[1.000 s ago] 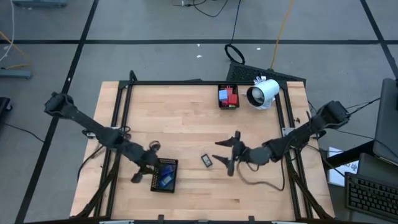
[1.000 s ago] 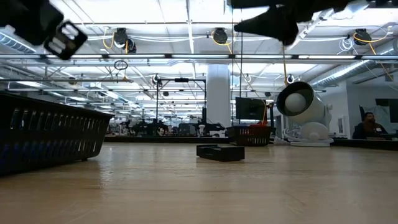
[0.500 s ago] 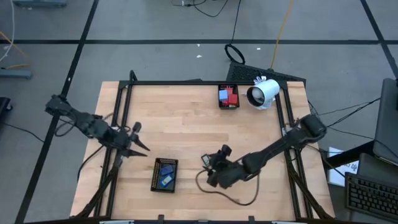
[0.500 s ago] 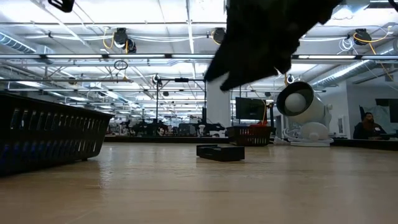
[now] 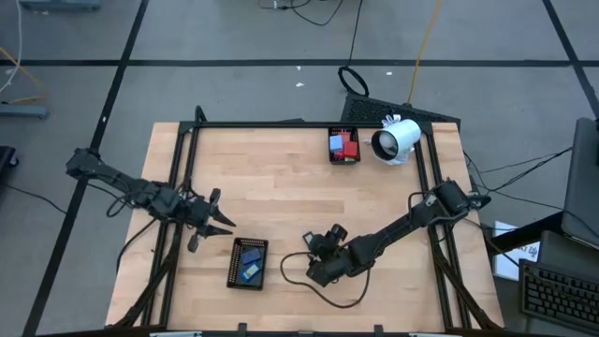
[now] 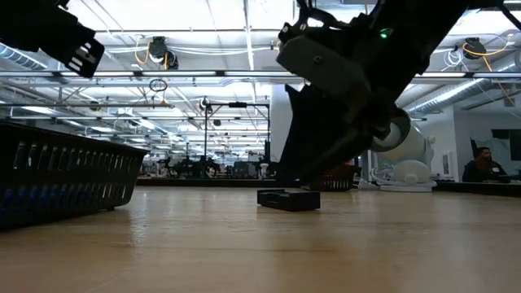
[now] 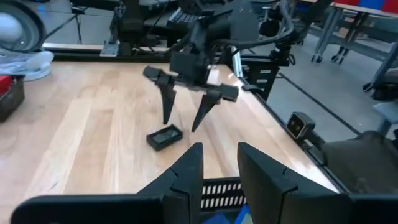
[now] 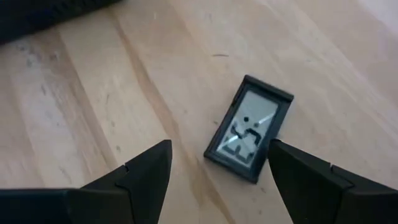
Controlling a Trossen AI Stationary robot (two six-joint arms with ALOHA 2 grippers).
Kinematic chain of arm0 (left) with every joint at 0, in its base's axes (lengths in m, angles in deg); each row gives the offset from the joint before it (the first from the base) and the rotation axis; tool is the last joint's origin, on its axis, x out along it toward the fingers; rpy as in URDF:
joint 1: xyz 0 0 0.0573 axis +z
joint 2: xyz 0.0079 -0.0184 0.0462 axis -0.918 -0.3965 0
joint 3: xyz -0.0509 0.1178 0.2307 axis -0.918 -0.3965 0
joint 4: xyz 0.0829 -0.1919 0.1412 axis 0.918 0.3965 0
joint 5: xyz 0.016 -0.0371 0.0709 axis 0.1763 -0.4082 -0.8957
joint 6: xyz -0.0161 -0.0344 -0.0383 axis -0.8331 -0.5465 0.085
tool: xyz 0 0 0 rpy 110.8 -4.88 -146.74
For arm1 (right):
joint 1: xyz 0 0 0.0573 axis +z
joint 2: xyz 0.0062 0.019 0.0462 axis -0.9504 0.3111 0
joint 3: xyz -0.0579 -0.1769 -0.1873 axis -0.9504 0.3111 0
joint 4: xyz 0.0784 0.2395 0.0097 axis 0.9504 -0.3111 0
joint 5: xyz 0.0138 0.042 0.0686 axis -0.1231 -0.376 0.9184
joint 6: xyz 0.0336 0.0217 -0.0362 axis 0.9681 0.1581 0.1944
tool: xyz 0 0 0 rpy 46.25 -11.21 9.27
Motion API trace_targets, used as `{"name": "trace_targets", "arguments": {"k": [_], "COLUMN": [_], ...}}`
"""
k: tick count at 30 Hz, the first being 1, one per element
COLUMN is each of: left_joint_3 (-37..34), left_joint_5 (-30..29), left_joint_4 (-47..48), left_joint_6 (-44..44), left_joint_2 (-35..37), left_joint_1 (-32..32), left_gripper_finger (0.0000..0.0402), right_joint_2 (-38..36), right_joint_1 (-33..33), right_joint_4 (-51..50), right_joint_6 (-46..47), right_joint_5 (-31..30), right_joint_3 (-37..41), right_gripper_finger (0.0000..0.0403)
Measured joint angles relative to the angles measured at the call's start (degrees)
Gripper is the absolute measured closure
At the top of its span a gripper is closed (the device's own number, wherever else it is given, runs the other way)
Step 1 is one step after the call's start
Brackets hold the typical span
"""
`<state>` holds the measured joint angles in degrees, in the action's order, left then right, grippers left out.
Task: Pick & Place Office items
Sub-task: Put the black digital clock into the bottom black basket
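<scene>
bare wood surrounds the dark flat rectangle [image 8: 250,129], lying just beyond the right gripper [image 8: 217,171]'s spread, empty fingers; left gripper [image 7: 219,163] narrowly parted, empty.

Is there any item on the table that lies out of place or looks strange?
One dark flat rectangle lies alone on the bare wood, outside both mesh trays, askew to the table edges. The right gripper hangs over it, jaws open. Nothing looks spilled or damaged.

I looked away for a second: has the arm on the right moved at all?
Yes. The right gripper has swung toward the near edge and leftward, from beside the dark flat rectangle to over it, jaws open, nearer the black mesh tray.
</scene>
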<state>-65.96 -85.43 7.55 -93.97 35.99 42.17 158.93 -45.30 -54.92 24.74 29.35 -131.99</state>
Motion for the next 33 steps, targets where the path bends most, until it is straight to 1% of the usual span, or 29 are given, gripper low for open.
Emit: {"name": "trace_targets", "arguments": {"k": [5, 10, 14, 16, 19, 22, 24, 26, 29, 33], "left_joint_3": [-0.6, -0.6, -0.6, -0.6, -0.6, -0.6, -0.6, -0.6, -0.6, -0.6], "left_joint_5": [0.0, 0.2, 1.9, 2.0, 2.0, 2.0, 1.9, 1.9, 1.9, 1.9], "left_joint_4": [0.2, 0.3, -0.4, -1.1, -1.1, -1.1, -0.9, -0.4, -0.1, 0.0], "left_joint_6": [0.8, 0.0, -0.4, -0.5, -0.5, -0.7, -1.2, -1.5, -2.1, -2.4], "left_joint_2": [0.3, 0.3, 0.3, 0.2, 0.2, 0.2, 0.2, 0.2, 0.2, 0.2], "left_joint_1": [2.0, 3.7, 4.3, 4.3, 4.3, 4.3, 4.3, 4.3, 4.3, 4.3], "left_gripper_finger": [0.03, 0.03, 0.03, 0.03, 0.03, 0.03, 0.03, 0.03, 0.03, 0.03], "right_joint_2": [-0.2, -0.1, -0.1, -0.1, -0.1, -0.1, -0.1, -0.1, -0.1, -0.3], "right_joint_1": [-0.7, -0.8, -0.7, -0.7, -0.7, -0.7, -0.7, -0.7, -0.9, -0.9], "right_joint_4": [0.2, 1.3, 3.2, 4.0, 5.8, 7.2, 7.4, 8.9, 12.9, 18.9], "right_joint_6": [0.3, 2.9, 2.8, 2.0, -1.6, -3.4, -3.6, -3.6, -4.1, -7.4], "right_joint_5": [-0.3, -0.1, 0.0, 0.6, 2.5, 2.4, 0.8, -0.3, -0.2, -0.6], "right_joint_3": [0.8, 2.9, 4.1, 4.1, 4.1, 4.1, 4.6, 6.1, 9.1, 12.3], "right_gripper_finger": [0.0147, 0.0147, 0.0147, 0.0147, 0.0147, 0.0147, 0.0147, 0.0147, 0.0147, 0.0147]}}
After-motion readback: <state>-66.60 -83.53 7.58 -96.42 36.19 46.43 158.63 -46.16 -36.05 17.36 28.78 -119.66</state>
